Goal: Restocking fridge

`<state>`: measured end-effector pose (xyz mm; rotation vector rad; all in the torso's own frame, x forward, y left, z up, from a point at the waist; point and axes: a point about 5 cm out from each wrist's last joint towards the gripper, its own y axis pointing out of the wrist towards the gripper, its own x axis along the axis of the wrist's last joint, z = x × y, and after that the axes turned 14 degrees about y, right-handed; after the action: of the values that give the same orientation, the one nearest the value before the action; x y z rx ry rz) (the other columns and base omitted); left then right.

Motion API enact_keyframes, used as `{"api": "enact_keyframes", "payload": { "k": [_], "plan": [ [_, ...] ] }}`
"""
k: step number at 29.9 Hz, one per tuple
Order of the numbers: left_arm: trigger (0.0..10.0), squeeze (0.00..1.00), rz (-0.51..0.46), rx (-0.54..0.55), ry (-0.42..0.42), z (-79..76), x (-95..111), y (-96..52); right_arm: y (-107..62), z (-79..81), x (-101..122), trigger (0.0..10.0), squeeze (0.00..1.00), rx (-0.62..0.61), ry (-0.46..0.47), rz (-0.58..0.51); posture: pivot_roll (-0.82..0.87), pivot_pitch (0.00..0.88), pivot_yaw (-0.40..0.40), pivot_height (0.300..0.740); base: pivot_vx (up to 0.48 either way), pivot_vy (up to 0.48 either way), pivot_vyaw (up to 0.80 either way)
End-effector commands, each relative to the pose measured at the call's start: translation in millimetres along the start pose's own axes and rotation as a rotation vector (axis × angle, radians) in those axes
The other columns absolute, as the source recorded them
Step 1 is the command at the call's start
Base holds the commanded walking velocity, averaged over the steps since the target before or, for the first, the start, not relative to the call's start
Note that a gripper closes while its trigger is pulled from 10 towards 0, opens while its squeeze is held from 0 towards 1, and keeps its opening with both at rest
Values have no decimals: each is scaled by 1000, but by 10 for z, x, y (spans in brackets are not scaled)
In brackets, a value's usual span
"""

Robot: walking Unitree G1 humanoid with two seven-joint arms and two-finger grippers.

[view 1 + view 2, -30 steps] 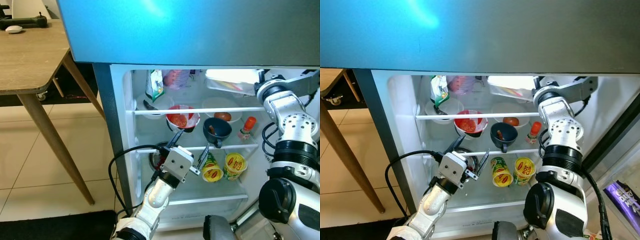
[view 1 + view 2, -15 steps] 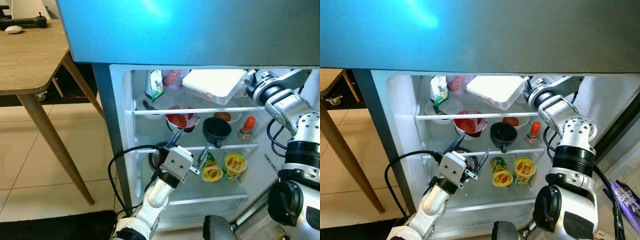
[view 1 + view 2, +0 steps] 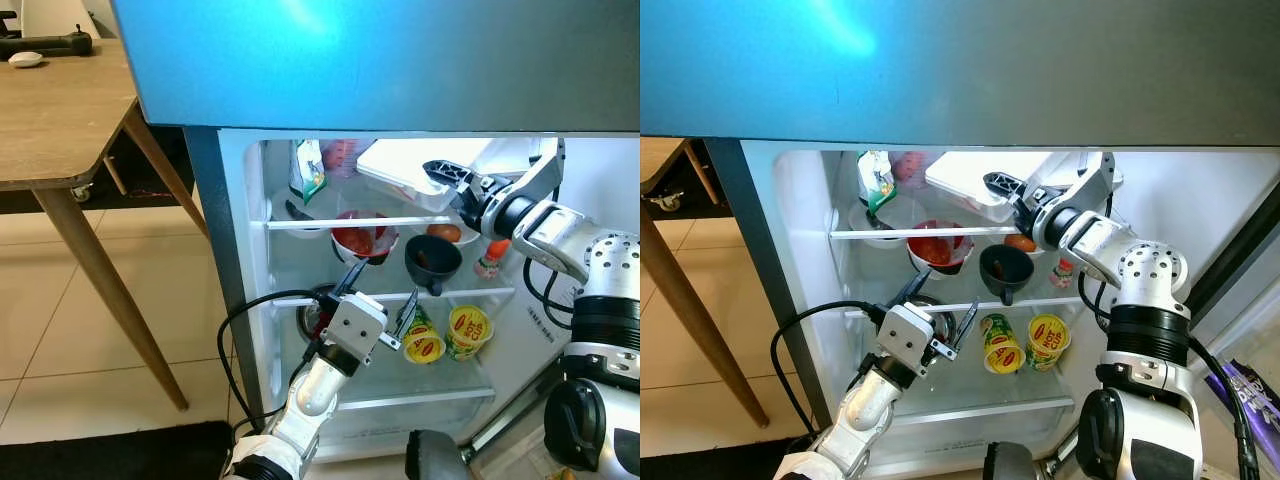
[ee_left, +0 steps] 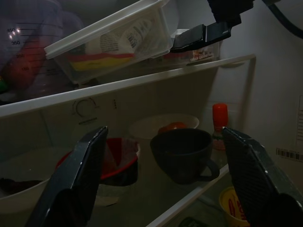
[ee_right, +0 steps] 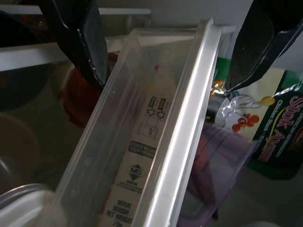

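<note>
The right gripper point(image 3: 440, 176) reaches into the open fridge point(image 3: 235, 250) from three o'clock, its two black fingers parted on either side of the near end of a clear lidded container point(image 3: 405, 165); in the right wrist view one finger point(image 5: 78, 33) lies against the container's side wall while the other point(image 5: 258, 40) stands just off the lid's rim, so whether it actually clamps the box cannot be told. The container point(image 5: 142, 142) sits tilted on the top shelf, its far end toward a purple measuring jug point(image 5: 222, 156) and a green pouch point(image 5: 279, 137) at the back. Half a second ago the same box was held higher and more to the right, with the arm bent upward; the arm now lies lower and flatter, pointing toward nine o'clock.

The left gripper point(image 3: 378, 305) hovers in the same place as before, in front of the middle shelf, fingers spread wide and holding nothing. Beyond it stand a red bowl point(image 3: 362, 235), a dark cup point(image 3: 433, 262), a small red-capped bottle point(image 3: 492, 256) and, on the shelf below, two yellow noodle cups point(image 3: 448, 335). A wooden table point(image 3: 60, 115) stands at ten o'clock beside the fridge.
</note>
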<state>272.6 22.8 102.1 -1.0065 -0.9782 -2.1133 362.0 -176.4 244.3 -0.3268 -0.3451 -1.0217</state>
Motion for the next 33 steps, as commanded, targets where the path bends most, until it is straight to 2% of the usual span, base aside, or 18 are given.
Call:
{"api": "enact_keyframes", "payload": {
  "k": [1,7,8,10,11,16,23,26,27,33],
  "plan": [
    [10000,0,11,-3,-45,-114,25,25,-48,3,12,10000,0,0,-31,8,-134,0,-79,550,0,0,0],
    [10000,0,11,-3,-45,-113,23,25,-63,-17,-13,10000,0,-7,-47,28,-137,1,-78,550,0,0,0],
    [10000,0,11,-3,-45,-114,23,23,-57,-40,-1,3765,0,-22,-43,9,-133,0,-78,550,0,0,0],
    [10000,0,11,-3,-44,-114,22,22,-55,-51,8,3765,0,-29,-40,-2,-133,0,-78,550,0,0,0],
    [10000,0,11,-4,-44,-114,22,22,-56,-60,18,0,0,-34,-38,-11,-133,0,-78,550,0,0,0],
    [10000,0,10,-4,-43,-112,21,22,-64,-54,53,0,0,-28,-37,-35,-133,0,-80,550,0,0,0],
    [10000,0,9,-9,-44,-120,21,22,-92,-15,199,0,0,-2,-14,-138,-132,0,-81,550,0,0,0],
    [10000,0,9,-10,-44,-126,22,22,-127,45,325,0,0,47,6,-235,-130,0,-82,550,0,0,0],
    [10000,0,9,-10,-44,-126,22,22,-127,45,325,0,0,47,6,-235,-130,0,-82,550,0,0,0],
    [10000,0,7,-12,-45,-127,25,28,-206,54,554,0,0,61,71,-396,-131,0,-79,550,0,0,0]
  ]
}}
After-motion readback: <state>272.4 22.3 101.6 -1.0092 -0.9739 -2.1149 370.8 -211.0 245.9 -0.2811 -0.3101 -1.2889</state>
